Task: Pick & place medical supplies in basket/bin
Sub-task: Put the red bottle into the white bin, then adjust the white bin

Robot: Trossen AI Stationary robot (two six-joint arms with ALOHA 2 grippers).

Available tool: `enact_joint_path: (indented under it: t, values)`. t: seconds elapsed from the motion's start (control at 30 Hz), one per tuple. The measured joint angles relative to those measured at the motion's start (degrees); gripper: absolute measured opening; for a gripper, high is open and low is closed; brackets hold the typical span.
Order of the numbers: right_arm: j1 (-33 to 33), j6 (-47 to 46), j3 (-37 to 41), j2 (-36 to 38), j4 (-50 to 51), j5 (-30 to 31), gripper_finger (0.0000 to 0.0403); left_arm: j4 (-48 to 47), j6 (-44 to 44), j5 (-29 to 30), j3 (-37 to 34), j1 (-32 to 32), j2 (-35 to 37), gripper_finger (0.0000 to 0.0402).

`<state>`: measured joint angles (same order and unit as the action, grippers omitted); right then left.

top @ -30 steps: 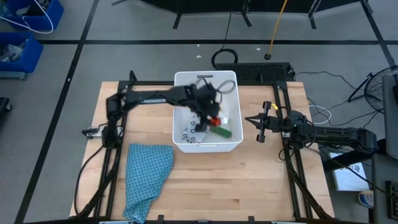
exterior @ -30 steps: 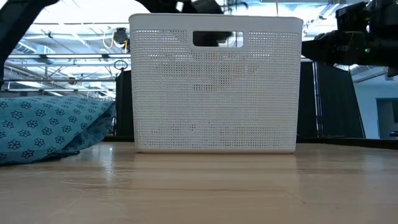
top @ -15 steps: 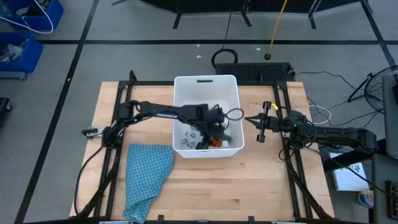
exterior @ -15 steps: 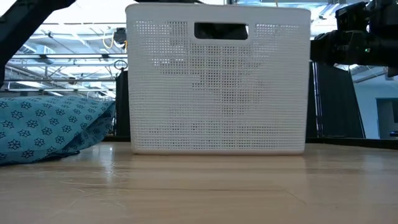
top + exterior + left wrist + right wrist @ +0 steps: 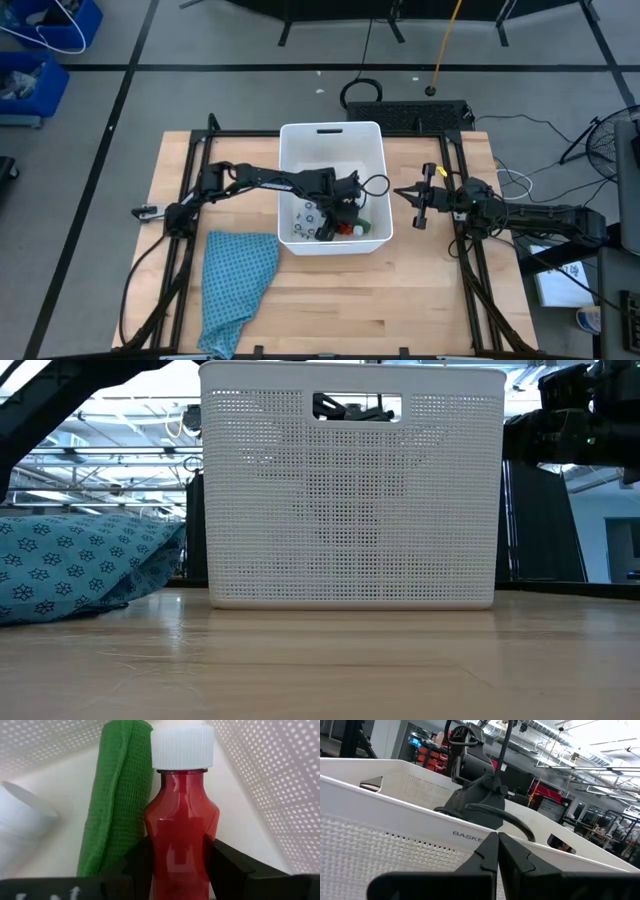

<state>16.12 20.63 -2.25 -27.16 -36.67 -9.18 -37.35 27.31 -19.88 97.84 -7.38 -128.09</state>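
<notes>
The left end effector [image 5: 175, 865] is down inside the tall white perforated plastic basket [image 5: 300, 150], its dark fingers [image 5: 225, 865] clamped on either side of a red plastic bottle with a white ribbed cap [image 5: 180, 825]. Touching that bottle lies a green knitted block [image 5: 117, 800], with a small white cylinder [image 5: 20, 820] near it on the basket floor. From above, a flat white dark-dotted packet [image 5: 303, 213] also rests in the basket. The right end effector [image 5: 418, 208] hangs just beside the basket's wall, its fingers pressed together and empty. A teal patterned cloth [image 5: 235, 285] lies on the wooden table [image 5: 400, 300].
</notes>
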Motion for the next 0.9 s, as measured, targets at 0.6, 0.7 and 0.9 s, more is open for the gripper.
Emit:
enact_joint_path:
  t: [0.6, 0.7, 0.9]
  values:
    - [0.0, -0.4, 0.0, 0.0, 0.0, 0.0, 0.0, -4.4, 0.9, 7.4, 5.8, 0.0, 7.9, 0.0342]
    - [0.0, -0.5, 0.0, 0.0, 0.0, 0.1, 0.0, -7.9, 0.9, 9.7, 7.1, 0.1, 12.7, 0.0351]
    - [0.0, -2.1, 0.0, 0.1, -0.4, 0.1, 0.0, -16.7, -0.4, 21.1, 7.6, 1.5, 27.6, 0.0285]
